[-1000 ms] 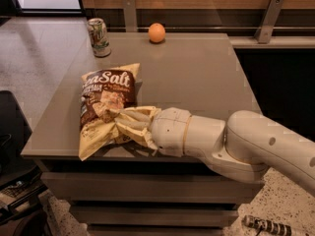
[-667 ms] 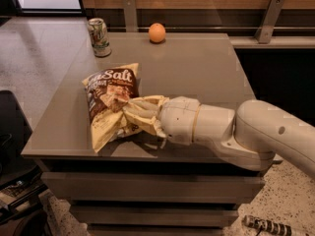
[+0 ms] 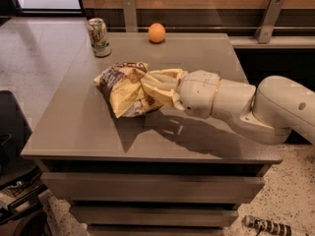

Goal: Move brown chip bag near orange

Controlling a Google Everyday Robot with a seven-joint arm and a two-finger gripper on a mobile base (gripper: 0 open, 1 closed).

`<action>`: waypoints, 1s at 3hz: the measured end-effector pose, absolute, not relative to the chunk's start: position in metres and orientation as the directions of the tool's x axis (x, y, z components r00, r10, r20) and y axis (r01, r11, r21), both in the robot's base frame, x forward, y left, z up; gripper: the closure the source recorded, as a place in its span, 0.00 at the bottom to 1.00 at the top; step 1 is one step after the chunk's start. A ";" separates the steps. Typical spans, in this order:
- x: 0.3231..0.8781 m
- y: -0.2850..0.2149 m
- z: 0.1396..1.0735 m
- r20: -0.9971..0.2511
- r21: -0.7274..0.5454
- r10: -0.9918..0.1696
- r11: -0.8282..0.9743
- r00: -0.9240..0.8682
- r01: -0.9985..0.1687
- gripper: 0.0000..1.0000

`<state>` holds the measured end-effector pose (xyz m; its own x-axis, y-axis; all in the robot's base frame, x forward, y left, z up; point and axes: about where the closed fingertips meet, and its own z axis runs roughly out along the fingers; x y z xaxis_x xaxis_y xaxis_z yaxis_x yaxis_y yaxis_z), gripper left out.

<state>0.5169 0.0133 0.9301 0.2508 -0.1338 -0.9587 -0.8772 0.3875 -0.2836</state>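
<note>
The brown chip bag (image 3: 123, 88) is crumpled and lifted off the grey table (image 3: 74, 127), near its middle. My gripper (image 3: 156, 88) is shut on the bag's right side, its pale fingers wrapped in the foil. The arm reaches in from the right. The orange (image 3: 156, 32) sits at the table's far edge, beyond the bag and slightly to its right, apart from it.
A green-and-white soda can (image 3: 99, 37) stands at the table's far left. A wooden wall with metal brackets (image 3: 130, 13) runs behind the table. The table's front edge is near the camera; floor lies to the left.
My gripper has lifted the bag and carried it away from the front edge toward the far side and right. The bag has crumpled and turned, hiding its lettering.
</note>
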 end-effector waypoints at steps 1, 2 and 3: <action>0.540 -0.011 0.951 -0.948 -0.317 -0.111 0.429 0.299 -0.846 1.00; 0.565 -0.034 0.973 -0.935 -0.347 -0.104 0.464 0.338 -0.815 1.00; 0.593 -0.053 0.991 -0.924 -0.372 -0.116 0.493 0.365 -0.786 1.00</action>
<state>0.5935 -0.0526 0.9907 0.3649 -0.1158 -0.9238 -0.7864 0.4929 -0.3724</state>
